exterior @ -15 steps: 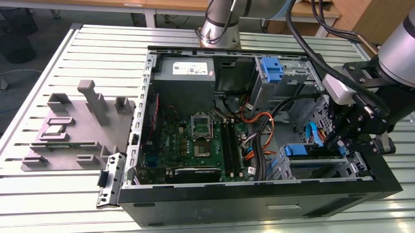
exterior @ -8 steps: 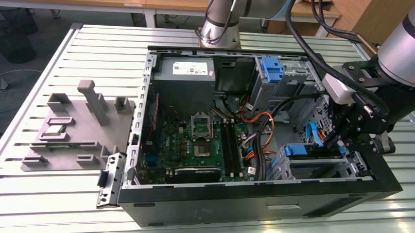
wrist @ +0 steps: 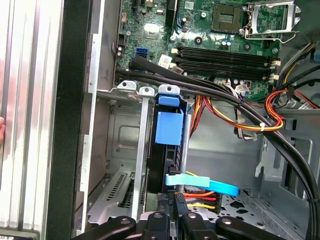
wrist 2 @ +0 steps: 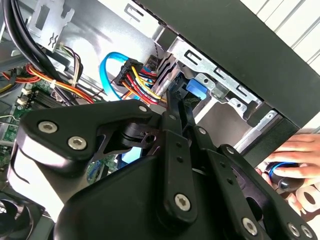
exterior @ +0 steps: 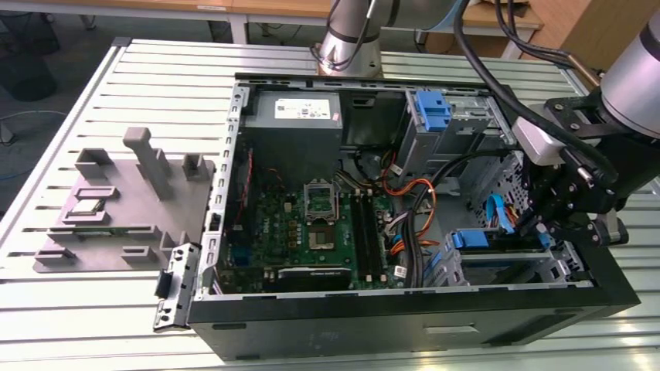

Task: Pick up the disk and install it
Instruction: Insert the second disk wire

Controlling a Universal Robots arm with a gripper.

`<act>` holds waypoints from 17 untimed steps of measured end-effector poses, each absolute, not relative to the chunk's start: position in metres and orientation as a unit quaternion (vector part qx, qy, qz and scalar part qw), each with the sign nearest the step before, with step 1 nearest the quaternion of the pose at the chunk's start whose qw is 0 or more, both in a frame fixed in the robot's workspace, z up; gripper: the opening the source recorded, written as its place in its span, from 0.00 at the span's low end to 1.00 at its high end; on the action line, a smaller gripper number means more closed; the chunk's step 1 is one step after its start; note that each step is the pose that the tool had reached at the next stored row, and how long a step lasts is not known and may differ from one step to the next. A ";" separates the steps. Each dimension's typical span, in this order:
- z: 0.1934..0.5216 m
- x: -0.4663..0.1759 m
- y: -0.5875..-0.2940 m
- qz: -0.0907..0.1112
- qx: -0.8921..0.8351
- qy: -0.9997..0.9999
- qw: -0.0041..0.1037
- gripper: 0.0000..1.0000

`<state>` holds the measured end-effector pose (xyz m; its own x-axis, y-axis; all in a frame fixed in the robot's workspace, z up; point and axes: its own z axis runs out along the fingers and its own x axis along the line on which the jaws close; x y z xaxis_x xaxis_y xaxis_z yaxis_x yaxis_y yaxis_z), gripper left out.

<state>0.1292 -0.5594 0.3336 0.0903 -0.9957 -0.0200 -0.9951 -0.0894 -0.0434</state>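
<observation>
Disk stands slotted in its bay, tool closed just beside it

My gripper was matt black metal; the disk wore glossy blue plastic; the case matt black.

An open black computer case is lying on its side on the slatted metal bench in front of me. Its green motherboard is facing up, with an empty processor socket and memory slots showing. A grey power-supply box is sitting at the far end of the case. Orange and red cables are looping past a blue data cable. A grey parts fixture is resting on the bench, at the exterior view's left.
</observation>
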 end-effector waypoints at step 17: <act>0.336 0.130 -0.559 -0.009 -0.720 0.694 0.022 0.16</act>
<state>0.1296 -0.5595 0.3357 0.0376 -0.9991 -0.0177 -0.9984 -0.0368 -0.0432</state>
